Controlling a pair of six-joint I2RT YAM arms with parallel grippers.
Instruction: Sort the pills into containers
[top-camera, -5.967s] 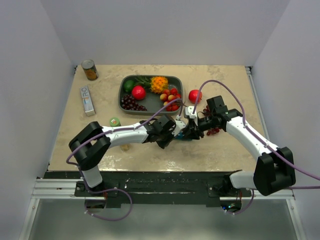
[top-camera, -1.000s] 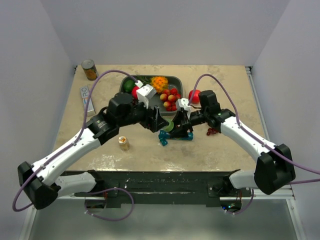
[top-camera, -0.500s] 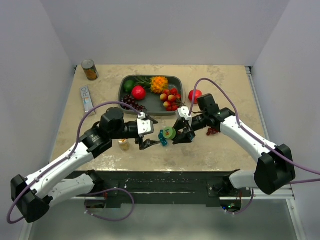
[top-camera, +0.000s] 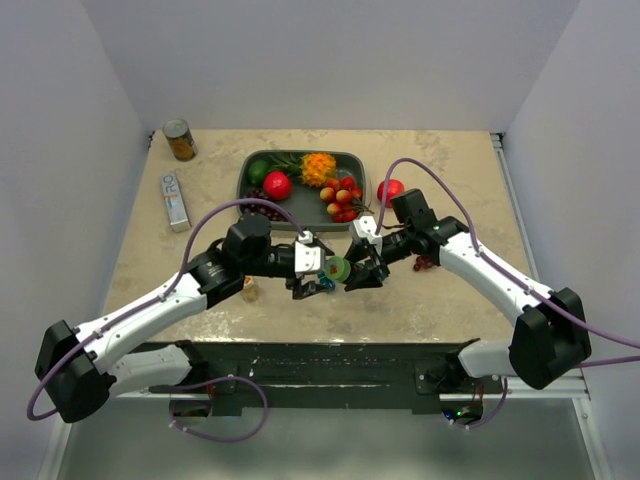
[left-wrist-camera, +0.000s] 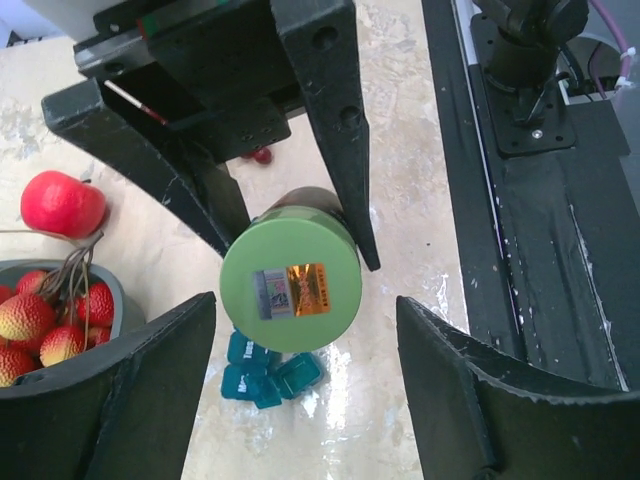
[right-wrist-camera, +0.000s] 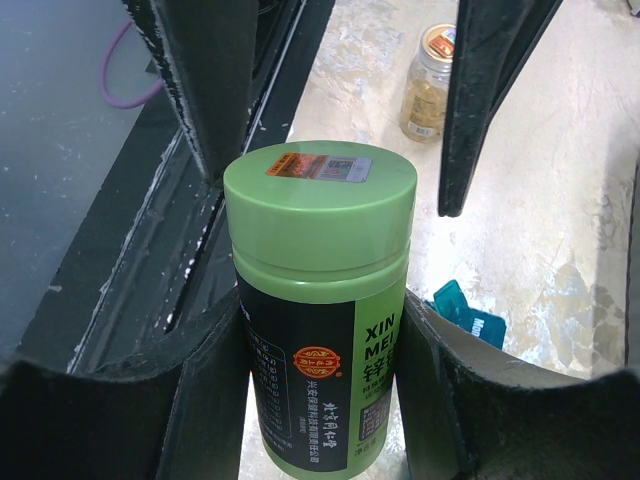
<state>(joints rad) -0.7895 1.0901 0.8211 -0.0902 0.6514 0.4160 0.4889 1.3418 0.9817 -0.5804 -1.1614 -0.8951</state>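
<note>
Top external view, from the left: a small amber bottle (top-camera: 248, 288) stands on the counter (top-camera: 450, 300) to the left of your left claw (top-camera: 315, 272). That claw's jaws are apart, one on each side of the green lid (left-wrist-camera: 290, 292), with a clear gap on both sides and no contact.

The teal containers (left-wrist-camera: 268, 372) lie on the counter directly under the lid, between the two claws. They look thin and light, so they would likely skid or tip at a nudge; keep the fingers off them.

Your right claw (top-camera: 355, 270) is clamped on the body of the green pill bottle (right-wrist-camera: 320, 330), holding it off the counter with the lid aimed at the left claw. The bottle looks like rigid, smooth plastic, probably light, and the lid wall appears slick. Take it square across the lid's side wall, above the neck seam, and close firmly before twisting, or it may slip.
</note>
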